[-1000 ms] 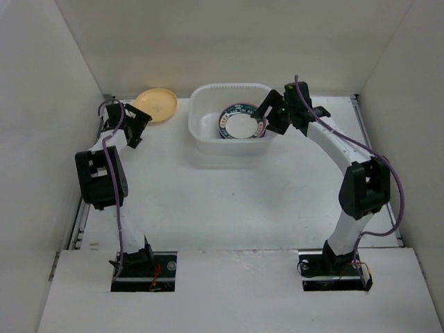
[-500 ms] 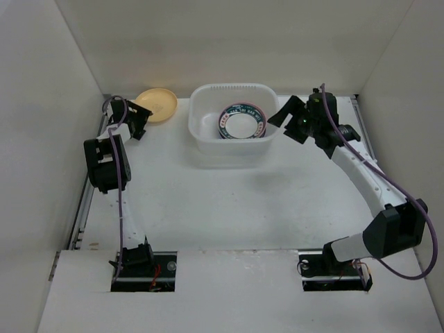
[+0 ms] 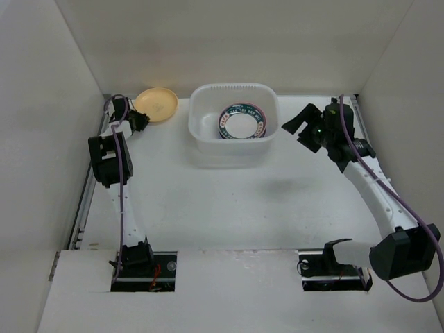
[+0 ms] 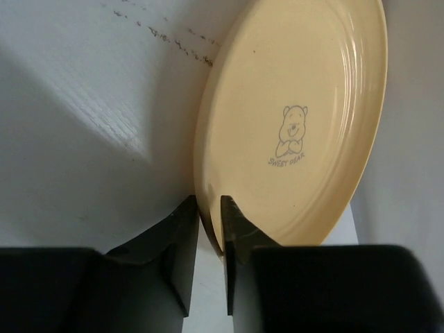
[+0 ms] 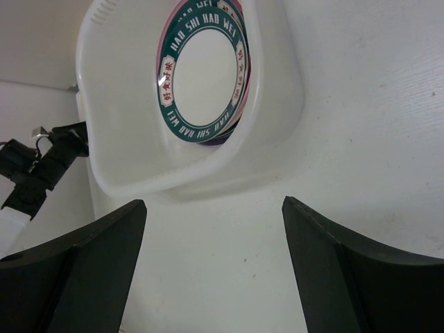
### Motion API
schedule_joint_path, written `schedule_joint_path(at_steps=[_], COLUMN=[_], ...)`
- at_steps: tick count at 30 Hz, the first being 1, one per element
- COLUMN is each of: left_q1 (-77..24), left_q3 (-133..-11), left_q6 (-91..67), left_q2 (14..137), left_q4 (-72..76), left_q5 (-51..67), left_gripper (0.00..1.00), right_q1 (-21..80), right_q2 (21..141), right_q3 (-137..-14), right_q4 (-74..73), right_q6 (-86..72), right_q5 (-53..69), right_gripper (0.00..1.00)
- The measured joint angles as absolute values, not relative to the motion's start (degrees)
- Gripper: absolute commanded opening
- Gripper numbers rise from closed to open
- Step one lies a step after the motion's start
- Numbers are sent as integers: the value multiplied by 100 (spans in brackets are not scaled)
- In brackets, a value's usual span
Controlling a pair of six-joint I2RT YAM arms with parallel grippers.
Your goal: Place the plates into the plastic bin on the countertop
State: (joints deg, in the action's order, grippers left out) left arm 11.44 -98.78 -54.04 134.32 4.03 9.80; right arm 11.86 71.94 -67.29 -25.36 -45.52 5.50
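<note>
View from above: a white desk (image 3: 208,208) enclosed by white walls (image 3: 229,41), with two robot arms rising from the bottom edge of the frame.

A translucent white plastic bin (image 3: 234,157) sits at upper centre. Inside it lies a stack of plates (image 3: 243,123); the top one is white with a dark teal lettered rim.

At upper left, just left of the bin and apart from it, a yellow plate (image 3: 157,104) lies in the back corner. The left pincer (image 3: 139,119) reaches to its lower-left edge.

In the left wrist view the yellow plate (image 4: 298,118) fills the upper right and shows a small bear drawing with the words "SWEET BEAR". The left pincer (image 4: 209,208) has its two dark fingers drawn close, pinching the plate's rim between them.

The right pincer (image 3: 300,128) hangs at the right of the bin, outside its wall, fingers spread wide and holding nothing.

In the right wrist view the right pincer (image 5: 214,202) frames the plastic bin (image 5: 270,104) at upper left. The stack of plates (image 5: 205,76) shows pink and purple edges beneath the teal-rimmed one.
</note>
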Motion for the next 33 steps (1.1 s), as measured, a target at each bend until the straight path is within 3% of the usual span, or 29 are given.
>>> schedule_joint_path(at_steps=[4, 8, 14, 20, 26, 33], left_q1=[1197, 1225, 1286, 1129, -368, -1872], left_q3=[-10001, -9629, -8193, -8324, -9124, -9301], left_q6=[-5393, -5306, -4945, -4672, -4130, -3760], left_q2=[13511, 13227, 11426, 9411, 8947, 10173], left_q4=[285, 283, -193, -226, -268, -582], left_q5=[969, 930, 882, 1332, 1802, 2049], left_gripper=[4, 4, 5, 7, 8, 7], right_q1=[1160, 1157, 1153, 1085, 980, 934], right_q2=[7032, 6921, 6910, 6893, 6667, 5819], right_q3=[-6580, -6420, -6353, -6206, -5909, -5435], right_q4=[-2530, -2534, -2488, -2307, -2327, -2418], right_q6=[-4571, -4589, -4587, -4580, -4418, -4272], right_q5=[552, 552, 624, 661, 576, 565], right_gripper=[85, 85, 84, 84, 85, 85])
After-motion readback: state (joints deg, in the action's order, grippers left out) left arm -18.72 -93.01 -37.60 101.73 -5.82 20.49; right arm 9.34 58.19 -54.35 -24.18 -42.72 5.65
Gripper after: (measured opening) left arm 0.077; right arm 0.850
